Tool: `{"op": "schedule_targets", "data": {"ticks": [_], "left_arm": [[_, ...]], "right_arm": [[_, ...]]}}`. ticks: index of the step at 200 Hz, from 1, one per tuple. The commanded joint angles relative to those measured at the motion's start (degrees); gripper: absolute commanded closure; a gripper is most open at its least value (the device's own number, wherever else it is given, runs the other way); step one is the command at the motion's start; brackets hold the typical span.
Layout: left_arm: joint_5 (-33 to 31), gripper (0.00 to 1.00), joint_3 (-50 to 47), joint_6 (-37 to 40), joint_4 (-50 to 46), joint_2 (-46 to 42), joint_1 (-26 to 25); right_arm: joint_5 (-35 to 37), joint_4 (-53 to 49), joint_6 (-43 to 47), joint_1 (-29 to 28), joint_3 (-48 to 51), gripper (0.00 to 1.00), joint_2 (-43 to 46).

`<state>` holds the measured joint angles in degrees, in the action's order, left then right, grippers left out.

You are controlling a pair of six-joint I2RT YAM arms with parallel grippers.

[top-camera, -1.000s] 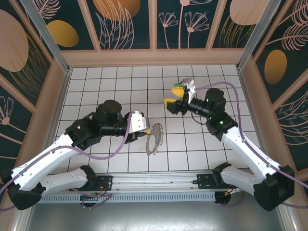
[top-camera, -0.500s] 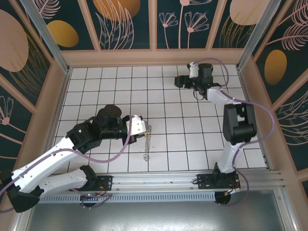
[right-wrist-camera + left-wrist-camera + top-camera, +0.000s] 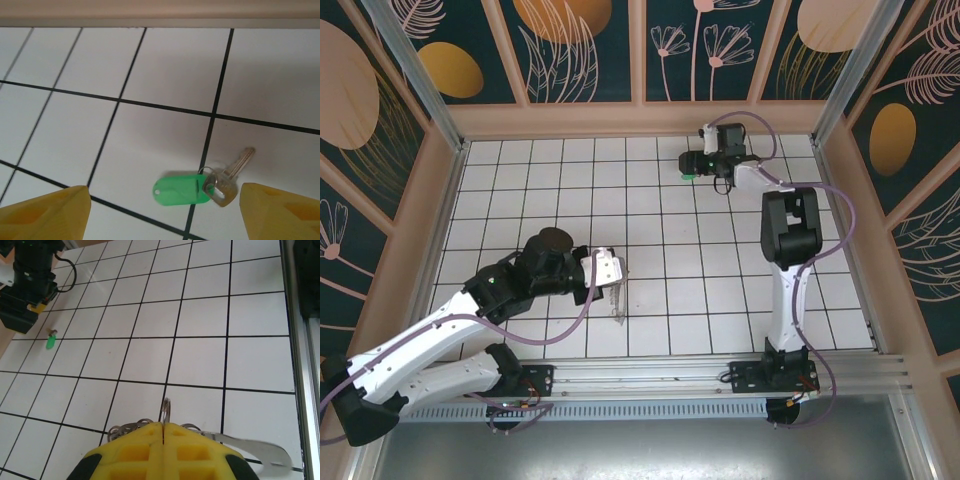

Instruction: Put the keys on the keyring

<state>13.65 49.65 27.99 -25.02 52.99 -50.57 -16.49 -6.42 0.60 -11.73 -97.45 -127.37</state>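
The keyring is a thin metal ring with chain links trailing beside it. My left gripper is shut on it, yellow fingers pressed together. From above, the keyring hangs as a short bunched strand below the left gripper, near the table's front middle. The key is silver with a green tag. It lies flat on the tiles between the open yellow fingers of my right gripper, touching neither. From above, the key is a green speck under the right gripper near the far wall.
White tiled floor with black grid lines. A wooden wall runs just behind the key. The right arm runs up the right side and bends left near the far wall. An aluminium rail lines the near edge.
The right arm swung from the table's middle out to the far wall, and now hovers open over the key. The left gripper sank a little, and the keyring went from a spread loop to a hanging strand.
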Motion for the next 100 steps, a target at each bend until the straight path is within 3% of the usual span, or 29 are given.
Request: {"op": "schedule_targets", "data": {"ticks": [1,60,100], "left_arm": [[2.13,1.0,-1.39,-2.3,5.94,-0.98,0.24],[1.95,1.0,-2.6,-3.73,5.94,-2.81,0.21],[1.74,1.0,-2.82,-3.89,6.29,-2.54,0.21]], "right_arm": [[2.75,-5.03,2.07,0.02,-5.17,0.24,-4.04],[6.87,-10.03,4.76,-0.17,-10.82,0.28,-9.94],[7.96,-14.93,6.88,-1.19,-17.67,0.44,-14.09]]}}
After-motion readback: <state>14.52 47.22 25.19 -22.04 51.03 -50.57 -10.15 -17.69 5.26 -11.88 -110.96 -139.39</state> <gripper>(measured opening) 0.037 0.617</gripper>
